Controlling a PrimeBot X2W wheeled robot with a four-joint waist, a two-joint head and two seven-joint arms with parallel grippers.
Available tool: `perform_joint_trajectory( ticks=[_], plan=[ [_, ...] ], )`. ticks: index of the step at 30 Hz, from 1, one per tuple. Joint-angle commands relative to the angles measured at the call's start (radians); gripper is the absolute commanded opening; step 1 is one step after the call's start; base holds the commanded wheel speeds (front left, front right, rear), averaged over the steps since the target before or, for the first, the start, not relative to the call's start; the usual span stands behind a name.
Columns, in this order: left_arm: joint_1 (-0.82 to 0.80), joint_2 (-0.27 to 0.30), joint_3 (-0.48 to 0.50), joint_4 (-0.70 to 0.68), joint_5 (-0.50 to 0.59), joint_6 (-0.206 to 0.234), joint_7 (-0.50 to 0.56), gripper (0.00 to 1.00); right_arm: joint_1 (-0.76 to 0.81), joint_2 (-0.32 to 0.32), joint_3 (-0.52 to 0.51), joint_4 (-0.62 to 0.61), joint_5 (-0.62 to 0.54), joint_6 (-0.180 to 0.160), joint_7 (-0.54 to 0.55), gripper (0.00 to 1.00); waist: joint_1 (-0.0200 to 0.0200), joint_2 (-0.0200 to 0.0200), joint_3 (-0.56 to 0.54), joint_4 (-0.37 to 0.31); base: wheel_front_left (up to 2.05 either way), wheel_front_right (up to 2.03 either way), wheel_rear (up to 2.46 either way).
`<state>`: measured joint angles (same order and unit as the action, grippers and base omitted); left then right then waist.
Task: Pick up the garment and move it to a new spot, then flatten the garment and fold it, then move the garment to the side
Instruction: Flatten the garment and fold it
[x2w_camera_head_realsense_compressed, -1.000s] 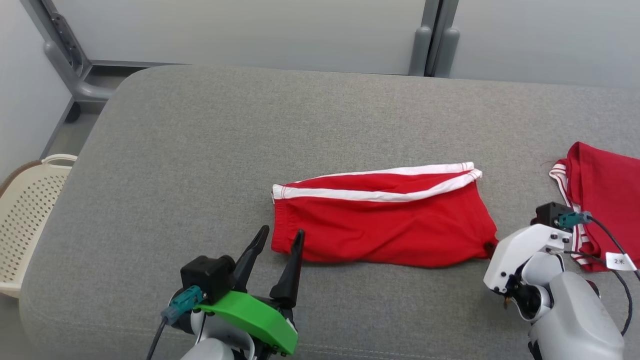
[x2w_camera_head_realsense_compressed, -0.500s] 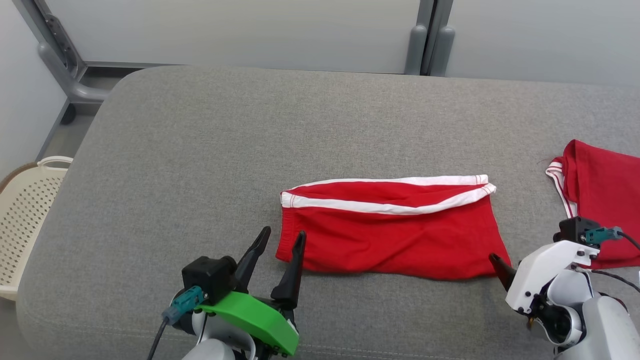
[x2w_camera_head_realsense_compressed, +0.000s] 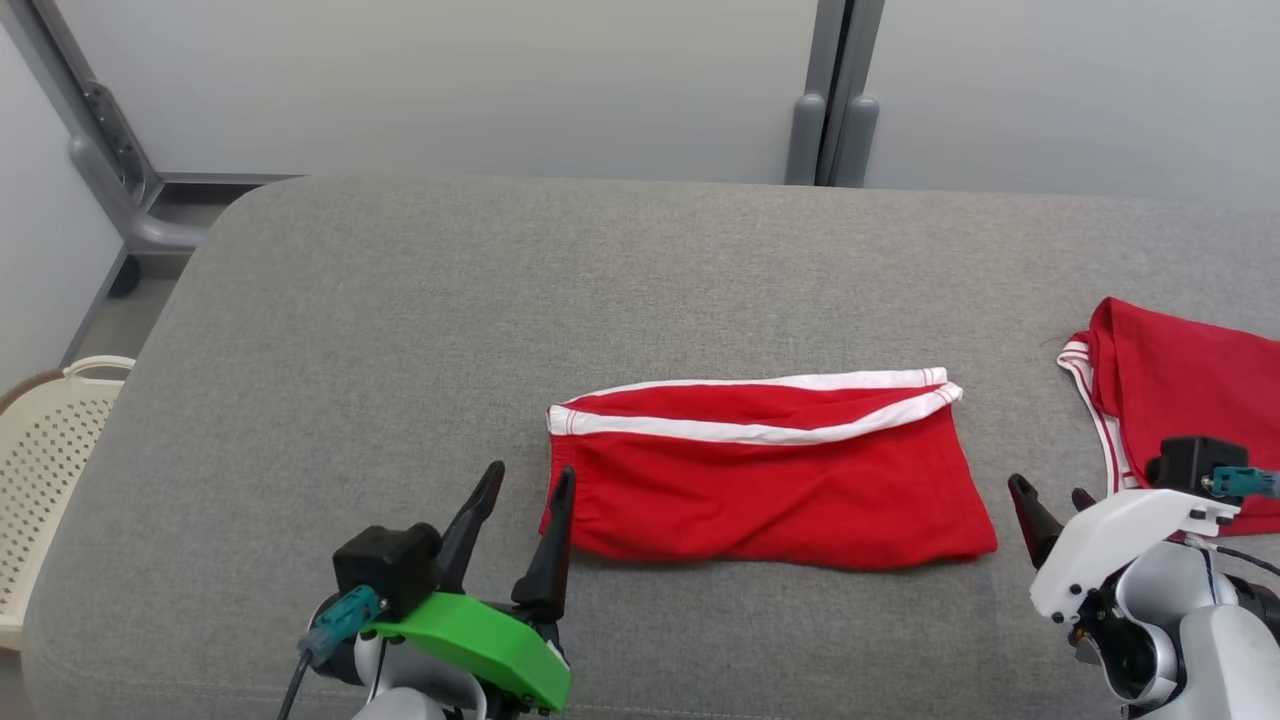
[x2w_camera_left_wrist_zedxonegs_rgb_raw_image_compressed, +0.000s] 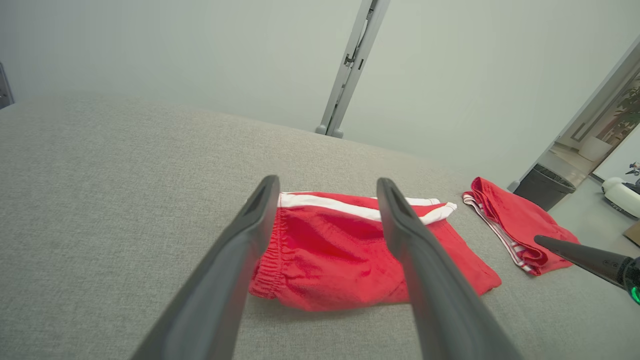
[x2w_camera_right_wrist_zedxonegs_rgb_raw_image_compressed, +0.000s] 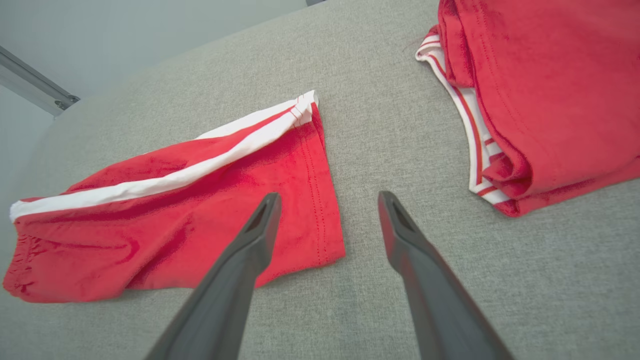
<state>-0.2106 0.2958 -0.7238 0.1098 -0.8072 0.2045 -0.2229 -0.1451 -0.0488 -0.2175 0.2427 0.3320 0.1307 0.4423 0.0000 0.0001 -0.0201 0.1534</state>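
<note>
Cream perforated basket (x2w_camera_head_realsense_compressed: 45, 470): you will find it at nine o'clock in the head view, off the edge of the grey upholstered cushion (x2w_camera_head_realsense_compressed: 500, 300).

Left gripper (x2w_camera_head_realsense_compressed: 530, 472): at seven o'clock in that view, fingers pointing to twelve. Jaws stand wide and hold nothing. The finger nearer the garment hovers well above the cushion, overlapping the gathered waistband end only in the picture. In your left wrist view the gripper (x2w_camera_left_wrist_zedxonegs_rgb_raw_image_compressed: 327, 182) frames the waistband end between its two fingers.

Garment (x2w_camera_head_realsense_compressed: 770, 490): red shorts with two white bands, lying loose on the cushion a little toward five o'clock from the middle of the head view. It runs from nine to three, waistband at nine, stitched hem at three, white bands along the twelve o'clock edge. The cloth is mostly flat, with soft creases across the red panel. Both wrist views confirm it, left (x2w_camera_left_wrist_zedxonegs_rgb_raw_image_compressed: 340, 250) and right (x2w_camera_right_wrist_zedxonegs_rgb_raw_image_compressed: 175, 220), and neither gripper grips it.

Right gripper (x2w_camera_head_realsense_compressed: 1048, 488): at four o'clock in the head view, jaws spread wide and empty. Its tips stand near the hem corner, with a strip of grey cushion between them and the cloth. In your right wrist view the gripper (x2w_camera_right_wrist_zedxonegs_rgb_raw_image_compressed: 328, 196) sits over bare cushion, its nine o'clock finger crossing the red panel in the picture.

Second red garment (x2w_camera_head_realsense_compressed: 1180, 390): bunched at three o'clock, with white-and-red striped trim, well apart from the shorts.
</note>
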Motion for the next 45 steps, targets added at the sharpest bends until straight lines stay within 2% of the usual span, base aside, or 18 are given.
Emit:
perform_joint_trajectory(
  ticks=[1,11,15,21,25,35,45],
  plan=[
    [0.018,0.008,0.017,-0.002,0.01,0.014,-0.013,1.0,0.012,-0.003,0.023,-0.013,-0.011,0.0,-0.039,1.0,0.0,-0.0001,-0.019,-0.023,0.0,0.0,0.0],
    [0.092,0.032,0.131,-0.016,0.041,0.085,-0.04,1.0,0.029,-0.004,0.054,0.011,0.06,0.0,-0.235,1.0,0.0,-0.0001,-0.061,-0.058,0.0,0.0,0.0],
    [0.123,0.046,0.16,-0.02,0.048,0.089,-0.043,1.0,0.026,-0.004,0.052,0.046,0.07,0.0,-0.253,1.0,0.0,-0.0001,-0.08,-0.06,0.0,0.0,0.0],
    [0.163,0.078,0.151,-0.02,0.052,0.076,-0.038,1.0,-0.006,-0.004,0.063,0.093,0.011,0.0,-0.257,1.0,0.0,-0.0001,-0.108,-0.044,0.0,0.0,0.0],
    [0.186,0.097,0.15,-0.032,0.055,0.082,-0.036,1.0,-0.019,-0.004,0.054,0.128,0.006,0.0,-0.287,1.0,0.0,-0.0001,-0.124,-0.031,0.0,0.0,0.0],
    [0.206,0.139,0.116,-0.111,0.083,0.09,0.003,1.0,-0.117,-0.004,0.006,0.317,-0.047,0.0,-0.207,1.0,0.0,-0.0001,-0.119,0.012,0.0,0.0,0.0],
    [0.175,0.143,0.097,-0.131,0.087,0.078,0.026,1.0,-0.223,-0.018,-0.062,0.491,-0.133,0.0,-0.157,1.0,0.0,-0.0001,-0.079,0.062,0.0,0.0,0.0]
  ],
)
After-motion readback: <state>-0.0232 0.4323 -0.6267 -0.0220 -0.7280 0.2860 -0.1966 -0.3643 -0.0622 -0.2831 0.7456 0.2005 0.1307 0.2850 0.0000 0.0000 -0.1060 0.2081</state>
